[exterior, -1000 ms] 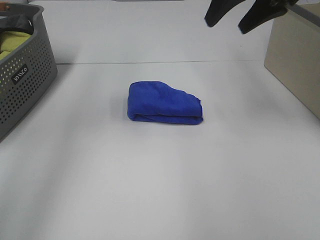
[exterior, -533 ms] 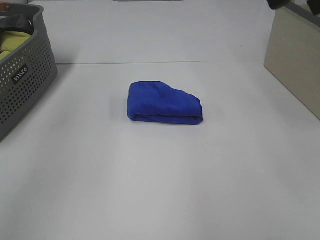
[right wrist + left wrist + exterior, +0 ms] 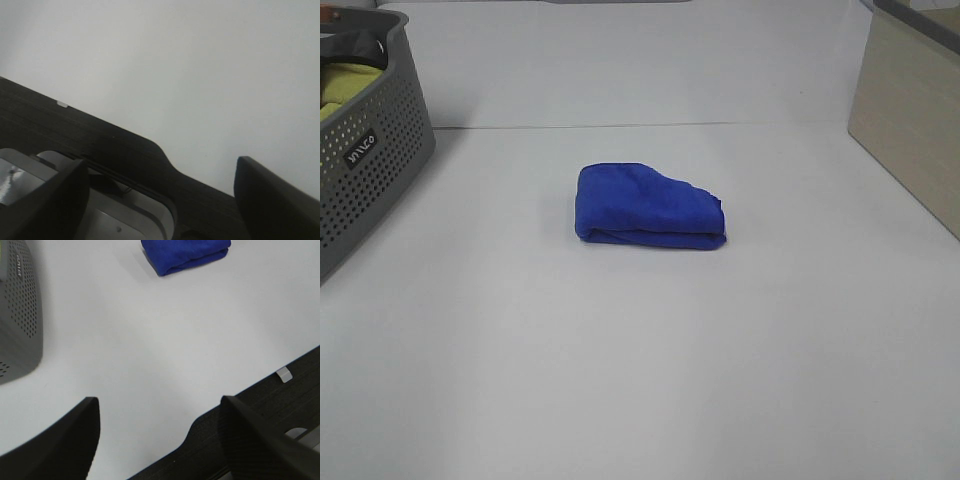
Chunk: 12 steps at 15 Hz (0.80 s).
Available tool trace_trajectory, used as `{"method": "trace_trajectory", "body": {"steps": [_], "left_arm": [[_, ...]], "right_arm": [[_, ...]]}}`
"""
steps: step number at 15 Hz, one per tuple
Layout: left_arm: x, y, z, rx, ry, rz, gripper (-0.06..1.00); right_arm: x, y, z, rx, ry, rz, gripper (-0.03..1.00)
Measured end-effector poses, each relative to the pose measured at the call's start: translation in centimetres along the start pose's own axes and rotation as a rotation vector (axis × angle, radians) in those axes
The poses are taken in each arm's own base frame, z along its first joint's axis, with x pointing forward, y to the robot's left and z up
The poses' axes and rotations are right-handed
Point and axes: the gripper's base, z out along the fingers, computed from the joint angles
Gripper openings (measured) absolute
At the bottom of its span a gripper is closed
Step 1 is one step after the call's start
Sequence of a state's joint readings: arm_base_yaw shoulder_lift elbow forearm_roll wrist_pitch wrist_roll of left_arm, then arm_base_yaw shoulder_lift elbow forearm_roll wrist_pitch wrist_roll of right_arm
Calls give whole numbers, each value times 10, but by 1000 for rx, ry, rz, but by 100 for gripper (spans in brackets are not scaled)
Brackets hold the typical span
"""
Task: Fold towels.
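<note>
Gone from the top of the high view is the dark right claw that hung there a second ago; it has pulled back out of that picture. Nothing else has moved.

The blue towel (image 3: 648,206) lies folded into a small thick bundle near the middle of the white bench (image 3: 640,380). Its folded edge faces the front of the bench, and its top is a bit lumpy. No claw touches it.

At the far left of the high view stands a grey basket (image 3: 370,170) with lots of little holes in its wall. A yellow-green cloth (image 3: 342,85) peeks out of the top of it. A beige box (image 3: 910,130) stands at the right edge of the bench. Both are well apart from the towel.

The left wrist view shows the left claw (image 3: 160,435) with its two dark fingers (image 3: 65,440) spread wide and nothing between them. It hangs over the bare bench near the bench's dark edge. The towel is far off ahead of it, and the basket is off to one side.

The right wrist view shows the right claw (image 3: 160,195) spread wide too, and empty. Below it are the white bench and its dark edge. The towel does not show in that view.
</note>
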State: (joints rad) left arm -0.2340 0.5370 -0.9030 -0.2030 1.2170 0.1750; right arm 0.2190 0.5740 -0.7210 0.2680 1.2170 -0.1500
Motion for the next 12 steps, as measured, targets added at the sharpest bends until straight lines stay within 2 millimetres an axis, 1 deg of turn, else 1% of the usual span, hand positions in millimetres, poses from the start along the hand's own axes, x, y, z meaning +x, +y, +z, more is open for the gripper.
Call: {"method": "trace_trajectory", "body": {"steps": [1,3,4,5,6,7,8,10,12], "left_arm": [[15,-2,0,-1,-9,26,64],[39,-2,11,-2,-2,67,64],[47,-1,19,-4,-1,77,64],[51,0,24,-5,4,77,64],[65,3,44,-2,47,68,64],[72,4,54,0,74,61,64],[76,5,59,0,86,57,64],[76,5,60,-3,79,64,64],[76,5,60,-3,77,79,64]], "right_arm": [[14,-3,1,39,-29,-18,76],[36,-9,1,128,-84,-59,76],[43,-12,2,159,-103,-72,76],[47,-13,3,169,-112,-76,76],[53,-14,5,179,-129,-82,76],[53,-14,6,180,-133,-82,76],[52,-14,6,181,-145,-83,76],[52,-16,11,184,-165,-81,76],[51,-16,12,185,-174,-82,76]]}}
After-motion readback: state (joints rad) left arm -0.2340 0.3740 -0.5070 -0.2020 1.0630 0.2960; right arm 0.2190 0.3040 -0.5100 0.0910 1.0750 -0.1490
